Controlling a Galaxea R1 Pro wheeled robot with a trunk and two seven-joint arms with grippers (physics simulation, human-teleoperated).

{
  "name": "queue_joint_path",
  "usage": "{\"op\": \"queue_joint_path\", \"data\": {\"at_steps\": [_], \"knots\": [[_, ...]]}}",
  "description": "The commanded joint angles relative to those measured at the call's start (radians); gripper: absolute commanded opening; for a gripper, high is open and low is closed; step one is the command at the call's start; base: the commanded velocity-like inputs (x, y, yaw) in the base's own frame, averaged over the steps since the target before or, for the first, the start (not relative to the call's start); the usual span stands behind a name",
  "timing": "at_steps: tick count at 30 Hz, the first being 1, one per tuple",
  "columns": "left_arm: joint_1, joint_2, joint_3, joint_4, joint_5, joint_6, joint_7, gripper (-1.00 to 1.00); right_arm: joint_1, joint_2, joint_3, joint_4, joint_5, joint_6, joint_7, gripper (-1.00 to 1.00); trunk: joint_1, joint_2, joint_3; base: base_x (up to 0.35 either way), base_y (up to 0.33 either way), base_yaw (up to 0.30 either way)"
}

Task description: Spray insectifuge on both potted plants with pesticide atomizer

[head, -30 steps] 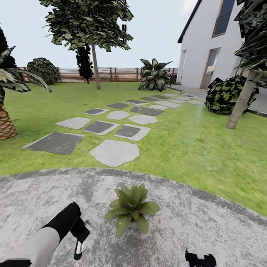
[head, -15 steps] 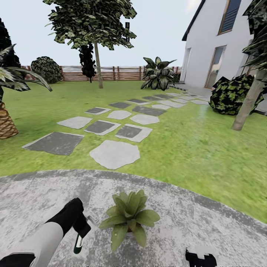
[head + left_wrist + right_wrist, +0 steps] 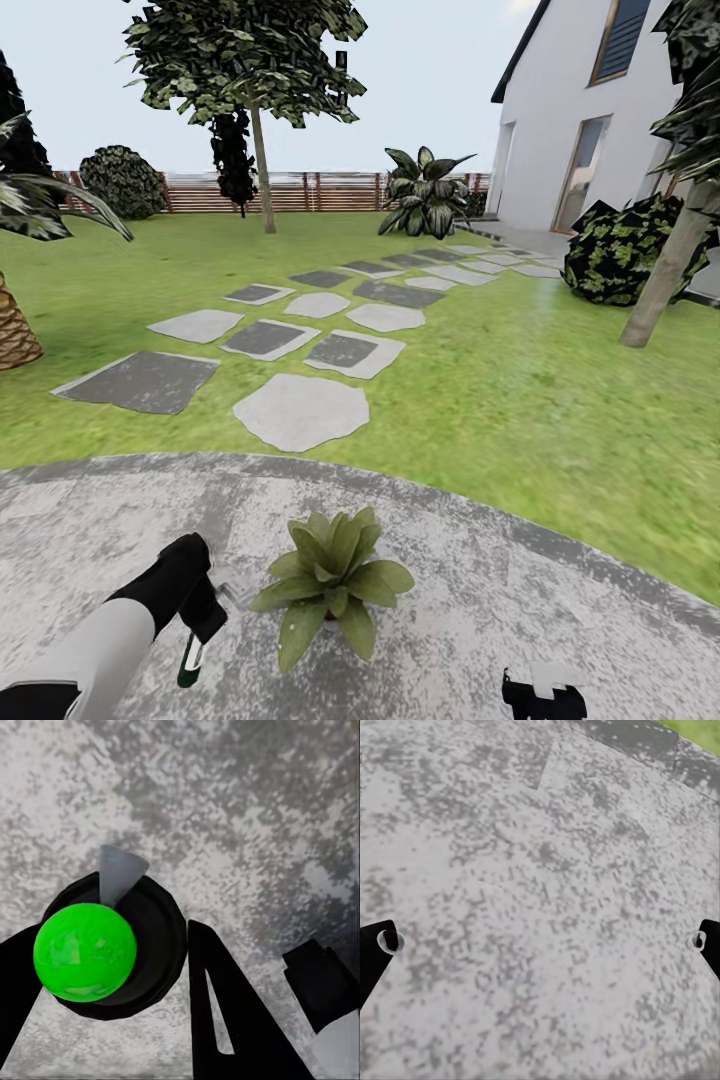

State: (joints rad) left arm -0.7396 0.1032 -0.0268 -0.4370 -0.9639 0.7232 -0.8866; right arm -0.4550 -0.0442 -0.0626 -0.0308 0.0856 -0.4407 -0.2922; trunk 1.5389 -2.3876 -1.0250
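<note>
Left tool [image 3: 105,967] clamps one atomizer [image 3: 112,945] beside one potted plant [image 3: 330,583] (right tool [image 3: 540,941] spread wide).

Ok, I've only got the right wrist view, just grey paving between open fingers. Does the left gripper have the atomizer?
Observer: Yes, the left gripper is shut on the pesticide atomizer, with the bottle hanging below it.
Operator: Where's a plant from there?
Observer: One potted plant stands on the patio just to the right of that gripper, apart from it.
Operator: Any spray on its leaves?
Observer: A few whitish specks that I can make out in the head view, on the lower left leaf; the other leaves look plain green.
</note>
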Motion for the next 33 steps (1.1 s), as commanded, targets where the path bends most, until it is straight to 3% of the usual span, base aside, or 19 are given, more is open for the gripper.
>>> {"op": "queue_joint_path", "data": {"at_steps": [1,3,4,5,7,11,14,17,23,26,30,33], "knots": [[0.0,0.014,-0.003,-0.002,-0.014,0.005,-0.053,-1.0,-0.001,-0.001,-0.006,0.001,0.01,-0.003,-0.002,1.0,0.0,0.0,-0.001,0.0,0.0,0.0],[0.001,0.034,-0.003,-0.004,-0.054,0.004,-0.146,-1.0,-0.001,-0.001,-0.005,0.002,0.013,-0.003,0.001,1.0,0.0,0.0,-0.001,0.0,0.0,0.0],[0.001,0.04,-0.001,-0.01,-0.101,0.004,-0.2,-1.0,-0.001,-0.002,-0.004,0.002,0.013,-0.003,0.002,1.0,0.0,0.0,-0.001,0.0,0.0,0.0],[0.0,0.035,0.0,-0.032,-0.143,0.004,-0.225,-1.0,-0.001,-0.003,-0.004,0.003,0.014,-0.003,0.002,1.0,0.0,0.0,-0.001,0.0,0.0,0.0],[0.0,0.029,0.001,-0.067,-0.169,0.005,-0.236,-1.0,-0.001,-0.004,-0.003,0.003,0.014,-0.003,0.002,1.0,0.0,0.0,-0.001,0.0,0.0,0.0],[0.0,-0.015,0.0,-0.144,-0.199,0.005,-0.245,-1.0,-0.001,-0.005,-0.003,0.002,0.014,-0.003,0.002,1.0,0.0,0.0,-0.001,0.0,0.0,0.0],[0.0,-0.023,0.0,-0.141,-0.235,0.005,-0.246,-1.0,-0.001,-0.005,-0.003,0.002,0.014,-0.003,0.001,1.0,0.0,0.0,-0.001,0.093,0.0,0.0],[0.004,-0.024,-0.001,-0.134,-0.254,0.005,-0.247,-1.0,-0.001,-0.005,-0.003,0.002,0.014,-0.003,0.001,1.0,0.0,0.0,-0.001,0.298,0.0,0.0],[0.016,-0.011,-0.006,-0.132,-0.258,0.005,-0.247,-1.0,-0.001,-0.004,-0.003,0.002,0.014,-0.003,-0.001,1.0,0.0,0.0,-0.001,0.268,0.0,0.0],[0.017,-0.016,-0.008,-0.131,-0.262,0.004,-0.247,-1.0,-0.001,-0.003,-0.003,0.001,0.013,-0.003,-0.004,1.0,0.0,0.0,-0.002,0.024,0.0,0.031],[0.018,-0.021,0.0,-0.129,-0.328,0.005,-0.247,-1.0,-0.001,-0.003,-0.005,0.0,0.011,-0.003,-0.004,1.0,0.0,0.0,-0.006,0.003,0.0,0.143],[0.019,-0.019,0.001,-0.128,-0.334,0.005,-0.247,-1.0,-0.001,-0.003,-0.005,0.0,0.011,-0.003,-0.005,1.0,0.0,0.0,-0.01,0.0,0.0,0.151]]}}
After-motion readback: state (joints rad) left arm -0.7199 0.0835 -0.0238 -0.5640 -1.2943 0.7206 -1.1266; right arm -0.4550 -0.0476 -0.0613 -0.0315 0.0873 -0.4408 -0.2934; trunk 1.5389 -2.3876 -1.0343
